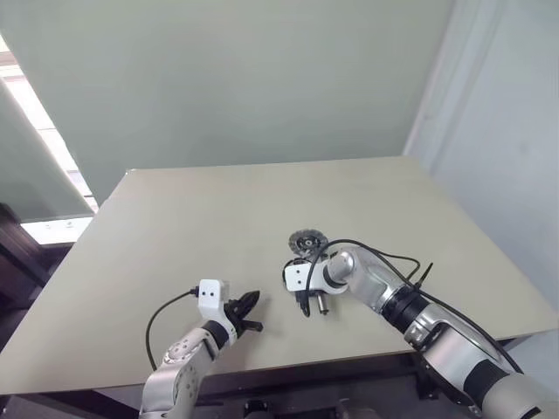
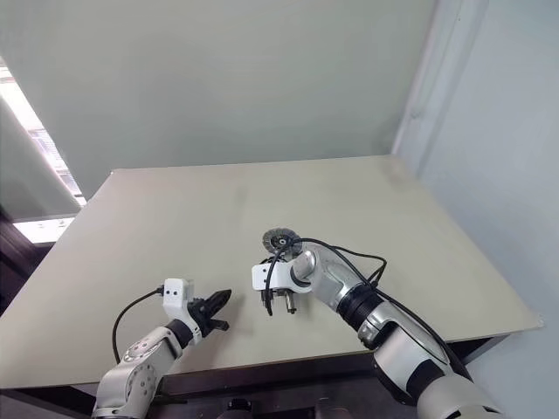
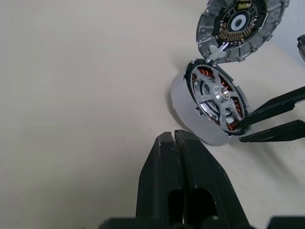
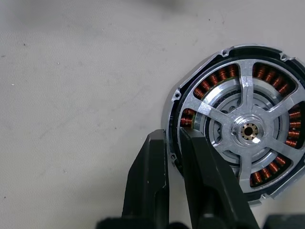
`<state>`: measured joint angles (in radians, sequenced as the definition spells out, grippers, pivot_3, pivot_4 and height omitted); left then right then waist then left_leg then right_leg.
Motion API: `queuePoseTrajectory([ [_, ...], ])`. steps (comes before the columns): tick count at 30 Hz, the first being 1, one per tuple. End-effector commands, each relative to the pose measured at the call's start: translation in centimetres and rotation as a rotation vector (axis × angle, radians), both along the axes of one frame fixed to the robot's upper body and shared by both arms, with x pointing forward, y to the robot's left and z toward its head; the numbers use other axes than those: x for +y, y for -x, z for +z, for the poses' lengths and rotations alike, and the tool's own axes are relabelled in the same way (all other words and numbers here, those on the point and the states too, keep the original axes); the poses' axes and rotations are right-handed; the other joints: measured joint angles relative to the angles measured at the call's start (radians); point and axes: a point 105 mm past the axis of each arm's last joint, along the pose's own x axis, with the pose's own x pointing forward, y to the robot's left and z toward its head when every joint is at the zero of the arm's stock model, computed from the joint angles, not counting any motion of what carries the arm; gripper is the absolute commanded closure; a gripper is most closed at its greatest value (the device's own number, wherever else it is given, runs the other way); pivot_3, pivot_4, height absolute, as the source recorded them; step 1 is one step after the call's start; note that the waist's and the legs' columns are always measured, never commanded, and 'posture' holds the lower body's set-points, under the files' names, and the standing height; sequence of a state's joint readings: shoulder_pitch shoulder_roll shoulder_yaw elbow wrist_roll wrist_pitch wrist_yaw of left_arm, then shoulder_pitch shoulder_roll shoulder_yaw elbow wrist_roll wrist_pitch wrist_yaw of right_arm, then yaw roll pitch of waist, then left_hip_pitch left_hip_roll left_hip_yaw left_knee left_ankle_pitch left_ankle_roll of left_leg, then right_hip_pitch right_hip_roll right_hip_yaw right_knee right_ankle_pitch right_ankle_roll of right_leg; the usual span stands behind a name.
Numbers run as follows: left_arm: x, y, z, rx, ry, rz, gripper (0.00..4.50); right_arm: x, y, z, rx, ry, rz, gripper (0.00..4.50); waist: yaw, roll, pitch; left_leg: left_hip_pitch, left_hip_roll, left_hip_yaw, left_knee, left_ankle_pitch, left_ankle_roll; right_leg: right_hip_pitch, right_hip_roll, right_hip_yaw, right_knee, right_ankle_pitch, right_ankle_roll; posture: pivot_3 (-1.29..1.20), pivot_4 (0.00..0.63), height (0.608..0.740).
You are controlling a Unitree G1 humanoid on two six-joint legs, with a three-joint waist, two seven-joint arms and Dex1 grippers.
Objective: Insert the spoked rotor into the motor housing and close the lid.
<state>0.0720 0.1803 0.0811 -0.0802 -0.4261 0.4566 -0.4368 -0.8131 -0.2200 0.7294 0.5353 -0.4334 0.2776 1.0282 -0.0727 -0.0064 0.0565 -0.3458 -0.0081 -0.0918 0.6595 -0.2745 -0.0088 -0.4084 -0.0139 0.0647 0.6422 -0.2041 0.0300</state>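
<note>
Rotor seated in housing, lid open.
Rotor (image 4: 248, 131) sits in the housing (image 3: 183, 102) mid-table; the lid (image 3: 240, 26) stands open just behind. Right gripper (image 4: 174, 143) pinches the housing rim; left gripper (image 3: 174, 143) pressed together, nearby. Rigid, slick metal, probably light: push the lid by its notched edge.

a beige table (image 1: 175, 262) with a plain matte top occupies the centre of the head views; its far edge runs straight and its near edge is dark. behind it stands a pale grey-green wall (image 1: 262, 78) with no markings. on the right a lighter blue-grey wall (image 1: 515, 131) meets it at a white vertical corner strip (image 1: 434, 96). on the left a bright window (image 1: 31, 105) admits daylight beside a pale slanted panel (image 1: 26, 166), with dark furniture (image 1: 13, 253) below it. the tabletop is evenly lit, with soft shadows only.
</note>
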Motion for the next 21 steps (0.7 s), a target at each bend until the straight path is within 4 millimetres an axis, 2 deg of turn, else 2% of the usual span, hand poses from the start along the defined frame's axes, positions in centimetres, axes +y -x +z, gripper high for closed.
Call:
queuePoseTrajectory([
  [1, -0.3, -0.6, 1.4, -0.064, -0.004, -0.009, 4.50, 0.4, -0.7, 1.4, -0.041, -0.035, -0.010, 4.40, 0.000, 0.000, 0.000, 0.000, 0.000, 0.000, 0.000, 0.000, 0.000, 0.000, 0.000, 0.000, 0.000, 0.000, 0.000, 0.00, 0.000, 0.740],
  [5, -0.3, -0.7, 1.4, -0.066, -0.007, -0.009, 4.50, 0.9, -0.8, 1.9, -0.070, -0.058, -0.019, 4.40, 0.000, 0.000, 0.000, 0.000, 0.000, 0.000, 0.000, 0.000, 0.000, 0.000, 0.000, 0.000, 0.000, 0.000, 0.000, 0.00, 0.000, 0.740],
  [10, -0.4, -0.7, 1.4, -0.069, -0.006, -0.011, 4.50, 2.3, 0.5, 2.7, 0.049, -0.193, -0.072, 4.40, -0.002, 0.000, 0.000, 0.000, 0.000, 0.000, 0.000, 0.000, 0.000, 0.000, 0.000, 0.000, 0.000, 0.000, 0.000, 0.00, 0.000, 0.740],
  [12, -0.4, -0.7, 1.4, -0.069, -0.006, -0.012, 4.50, 2.5, 0.6, 3.0, 0.026, -0.214, -0.110, 4.40, -0.001, 0.000, 0.000, -0.001, 0.000, 0.000, -0.001, 0.000, 0.000, -0.001, 0.000, 0.000, 0.000, 0.001, 0.001, 0.00, 0.000, 0.740],
  [15, -0.4, -0.7, 1.3, -0.068, -0.007, -0.012, 4.50, 2.9, 1.8, 3.6, 0.090, -0.260, -0.128, 4.40, 0.001, 0.000, 0.000, -0.003, 0.000, -0.001, -0.001, 0.000, 0.000, -0.003, 0.000, 0.000, 0.000, 0.001, 0.001, 0.00, 0.000, 0.740],
  [21, -0.5, -0.8, 1.3, -0.067, -0.004, -0.017, 4.50, 3.1, 2.3, 4.1, 0.098, -0.270, -0.141, 4.40, 0.001, 0.000, 0.000, -0.004, 0.000, -0.001, 0.000, 0.000, 0.000, -0.004, 0.000, -0.001, 0.000, 0.001, 0.001, 0.00, 0.000, 0.740],
])
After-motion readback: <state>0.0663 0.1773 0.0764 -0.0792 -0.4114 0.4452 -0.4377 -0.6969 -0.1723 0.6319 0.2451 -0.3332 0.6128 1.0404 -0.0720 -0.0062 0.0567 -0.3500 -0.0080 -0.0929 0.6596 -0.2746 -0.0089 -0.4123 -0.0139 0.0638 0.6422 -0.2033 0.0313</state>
